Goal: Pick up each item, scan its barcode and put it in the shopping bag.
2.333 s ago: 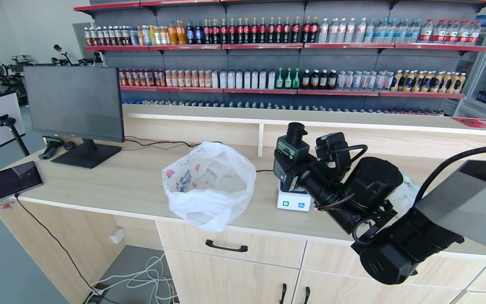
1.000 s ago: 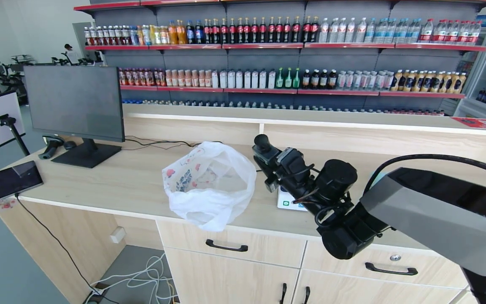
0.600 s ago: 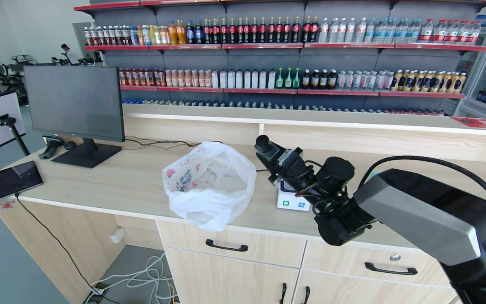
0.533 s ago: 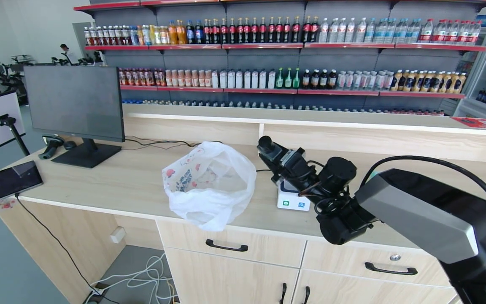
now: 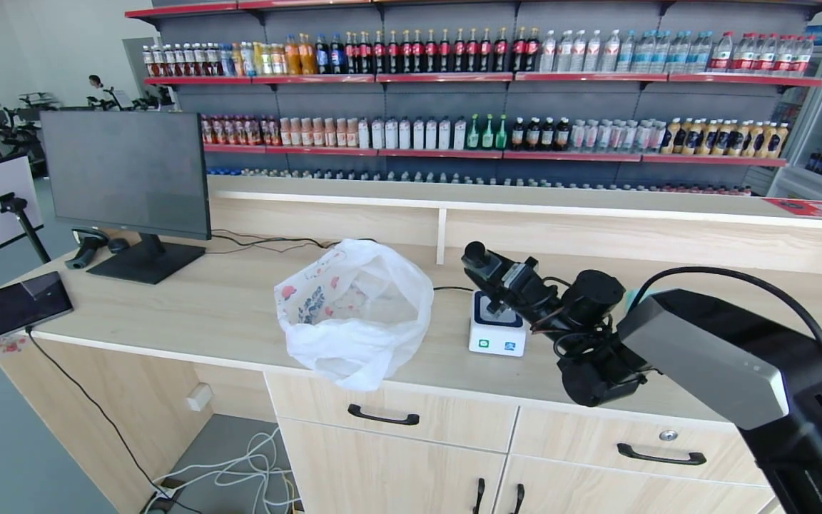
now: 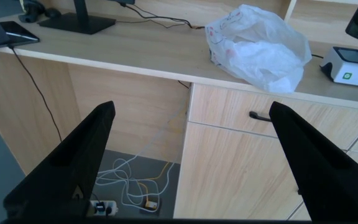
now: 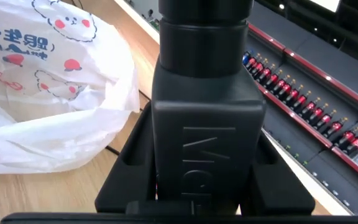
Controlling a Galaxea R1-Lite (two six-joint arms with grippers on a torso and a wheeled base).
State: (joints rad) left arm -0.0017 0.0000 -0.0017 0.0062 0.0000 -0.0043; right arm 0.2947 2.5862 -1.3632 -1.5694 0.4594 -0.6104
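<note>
My right gripper [image 5: 509, 284] is shut on a dark bottle-shaped item [image 5: 486, 268] with a round cap, held tilted just above the white barcode scanner [image 5: 496, 335]. In the right wrist view the dark item [image 7: 204, 118] stands between the fingers [image 7: 129, 165], with the shopping bag [image 7: 48, 93] beyond it. The white printed shopping bag [image 5: 354, 314] stands with its mouth agape on the counter, left of the scanner. My left gripper [image 6: 191, 162] is open and holds nothing, in front of the counter, above the height of its top, facing the bag [image 6: 260, 46] and scanner [image 6: 351, 65].
A monitor [image 5: 125, 175] and a tablet [image 5: 22, 305] stand at the counter's left end, with cables running behind the bag. A raised wooden ledge [image 5: 525, 214] borders the counter's back. Drawers [image 5: 382, 414] lie below the front edge. Bare counter lies between monitor and bag.
The right gripper with the dark item has moved right and slightly down, from beside the bag's rim to over the scanner. The bag and scanner have stayed put.
</note>
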